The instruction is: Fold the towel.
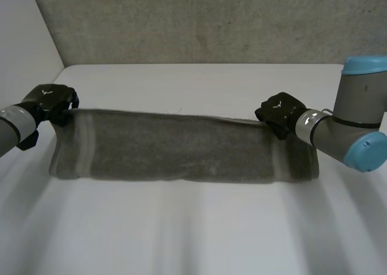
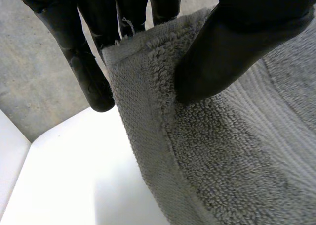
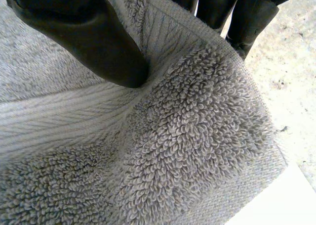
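A grey terry towel (image 1: 181,147) hangs stretched across the white table (image 1: 193,226), its lower fold resting on the surface. My left hand (image 1: 49,104) grips the towel's upper left corner. In the left wrist view the thumb (image 2: 222,57) presses the towel (image 2: 232,156) against the fingers (image 2: 84,57) behind it. My right hand (image 1: 279,115) grips the upper right corner. In the right wrist view its thumb (image 3: 84,34) pinches the towel (image 3: 163,151) against the fingers (image 3: 247,17).
A grey speckled wall (image 1: 199,21) stands behind the table's far edge. A white side panel (image 1: 24,39) rises at the left. Bare table lies in front of the towel.
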### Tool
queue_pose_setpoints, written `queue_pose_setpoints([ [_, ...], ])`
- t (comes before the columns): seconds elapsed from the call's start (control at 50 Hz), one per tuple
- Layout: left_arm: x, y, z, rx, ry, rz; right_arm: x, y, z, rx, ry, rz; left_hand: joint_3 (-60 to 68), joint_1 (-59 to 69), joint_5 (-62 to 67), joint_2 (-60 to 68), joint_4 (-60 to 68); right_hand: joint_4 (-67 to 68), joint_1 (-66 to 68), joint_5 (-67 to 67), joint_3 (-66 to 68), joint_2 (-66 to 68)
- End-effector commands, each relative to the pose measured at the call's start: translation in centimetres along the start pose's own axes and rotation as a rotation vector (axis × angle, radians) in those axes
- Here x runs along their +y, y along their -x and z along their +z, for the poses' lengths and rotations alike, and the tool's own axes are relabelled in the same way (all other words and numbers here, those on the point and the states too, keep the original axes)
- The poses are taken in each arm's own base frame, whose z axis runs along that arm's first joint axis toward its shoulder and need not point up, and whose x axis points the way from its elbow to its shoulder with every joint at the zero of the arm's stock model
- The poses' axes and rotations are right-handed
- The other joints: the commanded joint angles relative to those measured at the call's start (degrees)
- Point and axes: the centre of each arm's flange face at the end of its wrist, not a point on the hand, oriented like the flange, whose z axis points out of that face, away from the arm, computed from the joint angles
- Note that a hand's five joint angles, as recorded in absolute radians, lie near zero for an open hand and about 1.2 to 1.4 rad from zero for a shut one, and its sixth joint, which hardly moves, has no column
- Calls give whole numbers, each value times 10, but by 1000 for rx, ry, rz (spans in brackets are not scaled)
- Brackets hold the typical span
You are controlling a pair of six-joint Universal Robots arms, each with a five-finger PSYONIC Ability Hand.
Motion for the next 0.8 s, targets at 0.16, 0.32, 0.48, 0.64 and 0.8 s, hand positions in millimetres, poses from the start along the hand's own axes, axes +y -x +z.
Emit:
queue_pose_setpoints([
  [0.16, 7, -5, 22, -6, 0, 12, 1, -2, 23, 70, -41, -35, 35, 71, 48, 34, 28, 34, 40, 32, 34, 52],
  [0.32, 8, -3, 25, -16, -1, 14, 0, 4, 33, 99, -57, -53, 35, 71, 48, 34, 28, 34, 40, 32, 34, 52],
  [0.48, 9, -4, 25, -15, 2, 13, 3, 4, 37, 128, -57, -59, -298, -262, -285, -299, -305, -540, -533, -542, -540, -522],
  [0.64, -2, 3, 26, -48, -20, 29, 1, 5, 37, 173, -50, -66, -482, -445, -468, -482, -488, -666, -660, -668, -666, -648],
  [0.8, -17, 8, 19, -87, -26, 36, -29, -16, 19, 250, -116, -73, -485, -448, -471, -485, -491, -666, -660, -668, -666, -648],
])
